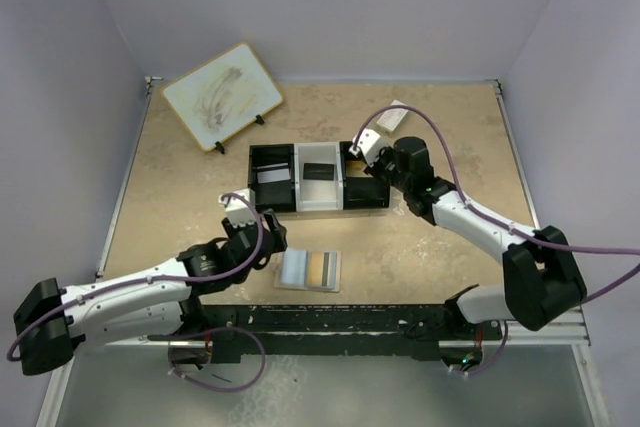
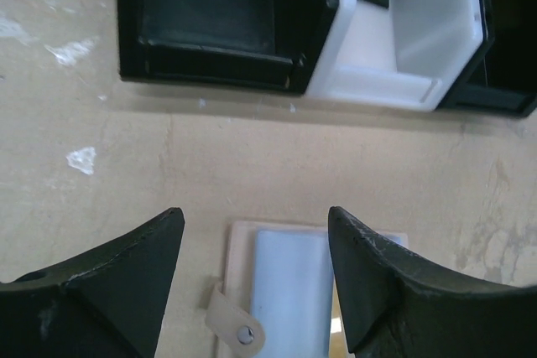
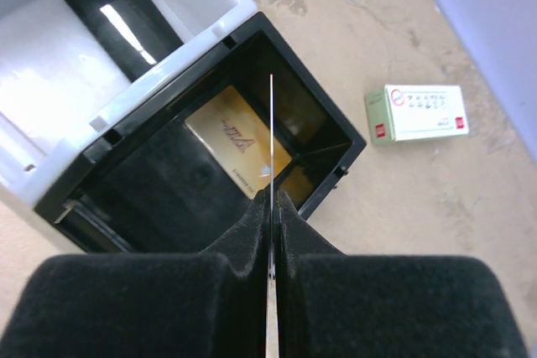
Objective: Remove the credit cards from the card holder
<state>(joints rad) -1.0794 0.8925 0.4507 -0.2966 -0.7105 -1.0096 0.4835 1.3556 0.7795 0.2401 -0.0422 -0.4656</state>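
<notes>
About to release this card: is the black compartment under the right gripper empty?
No, a gold card lies flat inside the black compartment below the right gripper.

Card holder (image 1: 309, 271) — pale blue, black-and-white tray (image 1: 254, 179)

Pale lilac walls (image 1: 330, 7) around a beige marbled tabletop (image 1: 420, 267)

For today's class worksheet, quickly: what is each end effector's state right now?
Left end effector: open, holding nothing.
Right end effector: shut on a thin card.
</notes>
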